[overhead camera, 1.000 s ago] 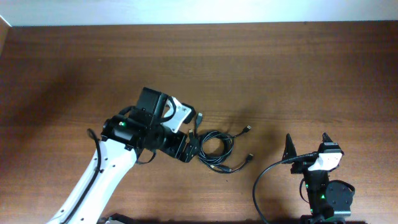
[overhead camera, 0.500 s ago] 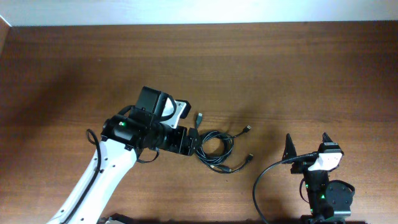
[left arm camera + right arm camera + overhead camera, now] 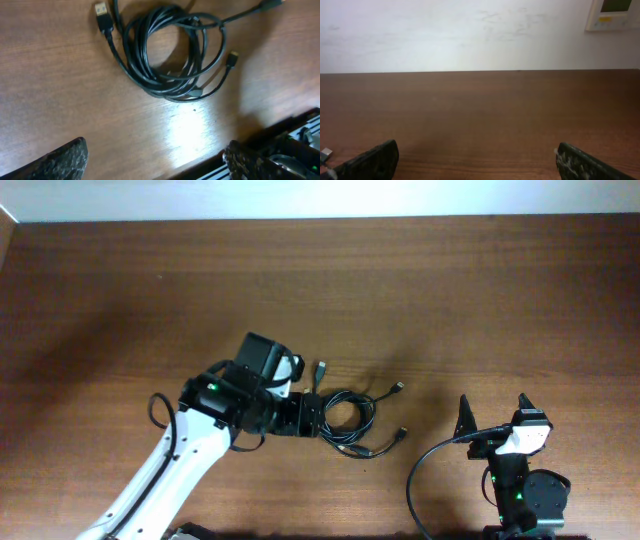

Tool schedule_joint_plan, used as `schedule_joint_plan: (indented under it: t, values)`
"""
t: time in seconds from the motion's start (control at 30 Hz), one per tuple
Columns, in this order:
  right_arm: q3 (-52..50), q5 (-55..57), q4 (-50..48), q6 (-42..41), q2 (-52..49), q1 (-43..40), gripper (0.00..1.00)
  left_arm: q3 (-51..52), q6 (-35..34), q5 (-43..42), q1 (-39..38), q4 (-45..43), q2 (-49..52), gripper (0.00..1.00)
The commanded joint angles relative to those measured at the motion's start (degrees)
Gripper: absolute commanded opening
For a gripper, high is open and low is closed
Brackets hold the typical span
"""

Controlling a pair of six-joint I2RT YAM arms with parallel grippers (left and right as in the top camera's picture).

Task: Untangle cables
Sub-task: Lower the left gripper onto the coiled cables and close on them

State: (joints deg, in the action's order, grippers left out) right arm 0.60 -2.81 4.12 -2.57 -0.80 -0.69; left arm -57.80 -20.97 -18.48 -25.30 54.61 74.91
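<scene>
One tangled coil of black cables (image 3: 141, 72) is seen lying mid-surface (image 3: 450, 300), with five plug ends counted around it; the cords within cannot be counted. The two left fingers (image 3: 60, 162) are spread wide just beside it, nothing held. The two right fingers (image 3: 372, 160) are likewise spread wide, well apart from it.

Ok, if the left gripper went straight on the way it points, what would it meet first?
Probably the coiled cables, lying right ahead of the open left gripper; if it angles downward, the table could come first.
</scene>
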Motion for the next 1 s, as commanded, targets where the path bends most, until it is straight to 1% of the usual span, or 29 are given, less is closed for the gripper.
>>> schedule_joint_plan:
  t: [0.0, 0.1, 0.2, 0.3, 0.37, 0.53, 0.57, 0.77, 0.97]
  values:
    - [-0.3, 0.5, 0.4, 0.2, 0.6, 0.4, 0.99, 1.3, -9.9, 9.4, -3.4, -0.4, 1.9, 0.90]
    - [-0.3, 0.5, 0.4, 0.2, 0.6, 0.4, 0.99, 1.7, -16.5, 12.4, -6.2, -2.0, 4.3, 0.92]
    - [-0.3, 0.5, 0.4, 0.2, 0.6, 0.4, 0.99, 1.7, -17.4, 12.4, -8.2, -4.8, 7.0, 0.92]
    - [-0.3, 0.5, 0.4, 0.2, 0.6, 0.4, 0.99, 1.7, -20.5, 13.9, -9.9, -6.9, 10.2, 0.94]
    - [-0.3, 0.5, 0.4, 0.2, 0.6, 0.4, 0.99, 1.7, -23.4, 16.0, -10.7, -7.0, 12.7, 0.99]
    - [-0.3, 0.5, 0.4, 0.2, 0.6, 0.4, 0.99, 1.7, -30.7, 17.1, -11.5, -7.1, 17.5, 1.00]
    - [-0.3, 0.5, 0.4, 0.2, 0.6, 0.4, 0.99, 1.7, -32.2, 17.4, -11.5, -7.3, 18.6, 0.99]
    - [-0.3, 0.5, 0.4, 0.2, 0.6, 0.4, 0.99, 1.7, -32.6, 17.4, -11.5, -9.4, 22.8, 0.96]
    - [-0.3, 0.5, 0.4, 0.2, 0.6, 0.4, 0.99, 1.7, -32.6, 17.4, -11.5, -12.7, 24.9, 0.94]
